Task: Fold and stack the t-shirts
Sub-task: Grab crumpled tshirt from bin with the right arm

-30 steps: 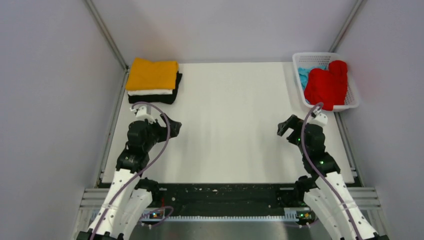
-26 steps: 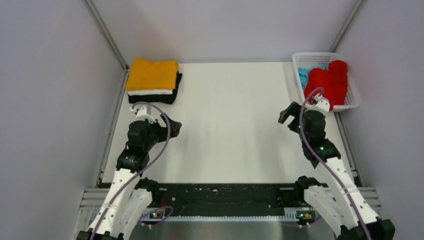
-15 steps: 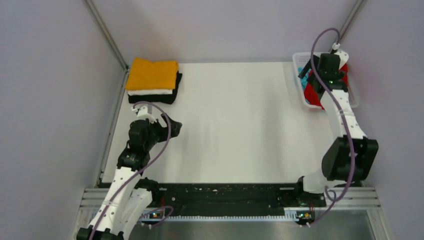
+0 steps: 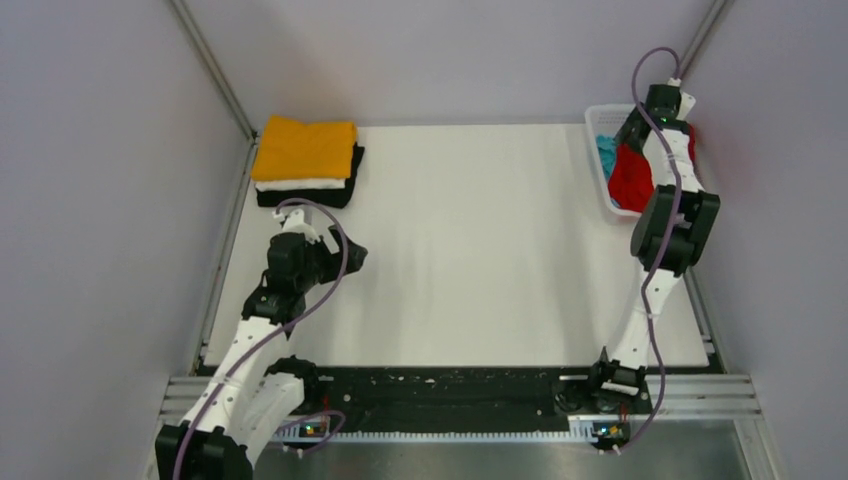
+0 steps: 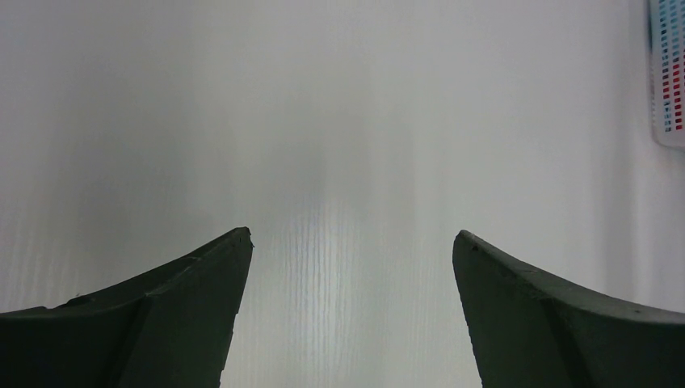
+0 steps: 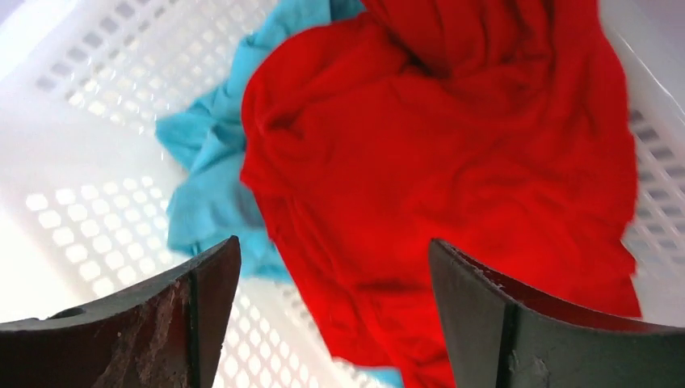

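Right gripper (image 6: 333, 241) hangs directly over red t-shirt (image 6: 485, 145) in basket (image 6: 73, 226), jaws wide, nothing held. Left gripper (image 5: 351, 234) is well apart, also wide & empty. Shirt looks too bunched for a clear long axis, prob.

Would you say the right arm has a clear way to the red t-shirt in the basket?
Probably yes: the right claw hangs open just above the red t-shirt, which lies uppermost, nothing between.

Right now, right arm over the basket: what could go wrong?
1. The red shirt lies partly over the light blue shirt; the open right gripper may pinch both.
2. A finger could snag the basket lattice and drag it.
3. Crumpled red cloth may come out bunched, hard to spread.
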`<state>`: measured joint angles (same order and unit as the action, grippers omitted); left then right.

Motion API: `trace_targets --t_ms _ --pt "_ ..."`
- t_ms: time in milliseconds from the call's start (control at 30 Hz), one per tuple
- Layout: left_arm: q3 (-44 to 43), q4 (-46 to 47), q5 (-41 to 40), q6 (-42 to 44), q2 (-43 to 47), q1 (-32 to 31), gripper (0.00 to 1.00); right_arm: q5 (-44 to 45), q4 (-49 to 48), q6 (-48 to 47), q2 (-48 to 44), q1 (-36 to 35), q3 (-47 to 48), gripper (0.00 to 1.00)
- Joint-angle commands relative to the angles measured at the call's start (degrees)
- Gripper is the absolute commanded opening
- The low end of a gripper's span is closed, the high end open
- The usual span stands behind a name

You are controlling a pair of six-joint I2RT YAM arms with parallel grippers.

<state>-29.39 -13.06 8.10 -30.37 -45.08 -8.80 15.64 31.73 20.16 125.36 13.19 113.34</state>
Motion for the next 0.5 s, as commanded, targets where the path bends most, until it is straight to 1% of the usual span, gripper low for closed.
trace_targets --t_ms 0,167,233,267,300,333,367,467 --pt "-0.7 4.0 -0.1 -0.3 0.0 -0.2 0.99 1.2 -1.8 -0.3 7.0 0.4 10.3 0.83" --pt "-1.0 3.3 -1.6 -0.1 -1.0 -0.2 0.99 0.6 -4.4 -0.3 14.1 0.5 15.5 0.73" --pt "-1.1 3.4 -1.6 -0.1 -1.3 -0.2 0.99 -0.4 -4.9 -0.3 15.6 0.5 16.9 0.63" --pt "-1.1 3.4 -1.6 0.0 -1.4 -0.2 0.99 -0.6 -4.9 -0.2 16.0 0.5 17.3 0.55" --pt "-1.2 3.3 -1.7 -0.1 -1.5 -0.3 0.99 -0.3 -5.0 0.1 16.1 0.5 17.4 0.42" --pt "-1.2 3.2 -1.7 0.0 -1.5 -0.3 0.99 0.3 -5.2 0.3 16.0 0.5 17.4 0.27" --pt "-1.3 3.1 -1.7 -0.1 -1.4 -0.3 0.99 1.0 -5.4 0.4 15.7 0.6 17.4 0.19" --pt "-1.2 2.9 -1.4 -0.1 -0.8 -0.3 0.99 1.0 -5.7 -0.7 13.6 0.6 17.4 0.06"
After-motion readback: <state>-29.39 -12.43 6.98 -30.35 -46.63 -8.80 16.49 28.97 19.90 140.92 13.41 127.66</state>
